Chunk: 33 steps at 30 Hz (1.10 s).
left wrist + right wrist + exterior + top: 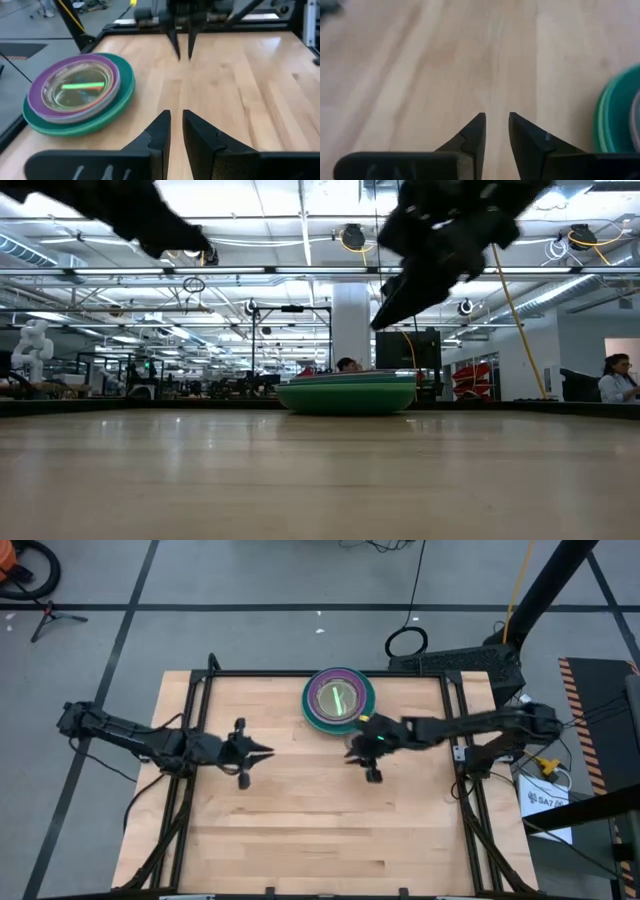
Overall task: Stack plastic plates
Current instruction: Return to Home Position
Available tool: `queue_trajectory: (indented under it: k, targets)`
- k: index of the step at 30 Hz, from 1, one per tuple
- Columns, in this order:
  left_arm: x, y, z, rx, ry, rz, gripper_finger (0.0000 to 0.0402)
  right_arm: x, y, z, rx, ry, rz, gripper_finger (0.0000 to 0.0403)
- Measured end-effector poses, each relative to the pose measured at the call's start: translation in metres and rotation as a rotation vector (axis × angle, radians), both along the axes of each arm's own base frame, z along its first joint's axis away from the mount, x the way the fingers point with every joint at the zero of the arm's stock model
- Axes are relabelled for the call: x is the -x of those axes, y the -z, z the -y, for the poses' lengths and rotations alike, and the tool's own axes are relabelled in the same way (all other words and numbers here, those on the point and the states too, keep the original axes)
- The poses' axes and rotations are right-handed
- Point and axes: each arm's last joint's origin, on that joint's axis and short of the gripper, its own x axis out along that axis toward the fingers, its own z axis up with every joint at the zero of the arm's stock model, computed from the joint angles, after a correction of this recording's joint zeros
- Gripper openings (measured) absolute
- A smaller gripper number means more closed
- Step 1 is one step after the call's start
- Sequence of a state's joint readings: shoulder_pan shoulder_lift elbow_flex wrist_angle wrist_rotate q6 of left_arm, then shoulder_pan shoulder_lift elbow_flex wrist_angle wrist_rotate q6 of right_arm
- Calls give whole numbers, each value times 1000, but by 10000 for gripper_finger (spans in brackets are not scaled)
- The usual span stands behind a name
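**Stack complete, both arms aloft.** The stack of plastic plates, dark green at the base, purple above and translucent lime on top, sits at the 12 o'clock edge of the surface. The right hand, narrow and empty, hovers just beside the stack, which lies toward 12 o'clock from it. The left hand, also narrow and empty, is farther off, with the stack toward 2 o'clock. No loose plate shows, so only withdrawal appears left to do.
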State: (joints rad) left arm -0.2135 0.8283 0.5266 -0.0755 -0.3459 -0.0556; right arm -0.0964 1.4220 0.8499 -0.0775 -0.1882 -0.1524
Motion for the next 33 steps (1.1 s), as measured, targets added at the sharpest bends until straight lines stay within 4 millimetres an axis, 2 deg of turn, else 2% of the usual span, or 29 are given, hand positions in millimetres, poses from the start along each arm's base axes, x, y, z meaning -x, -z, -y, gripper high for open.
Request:
queue_trajectory:
  k: [3,8,12,15,19,25,33]
  targets:
    - [15,3,3,3,14,47,58,29,0,-9,-3,-7,102,75]
    - [44,-2,-4,-37,20,156,58,76,-1,-12,9,18,247,75]
    - [65,-5,-12,-33,4,266,58,107,0,-14,31,51,346,75]
    - [78,0,-17,-24,-16,300,58,126,5,-15,43,65,402,75]
    - [94,5,-23,20,-63,341,58,145,9,-15,62,81,473,75]
    - [112,12,-29,33,-92,371,58,169,9,-16,102,107,474,75]
    - [110,17,-29,44,-112,370,58,194,9,-15,185,170,506,75]
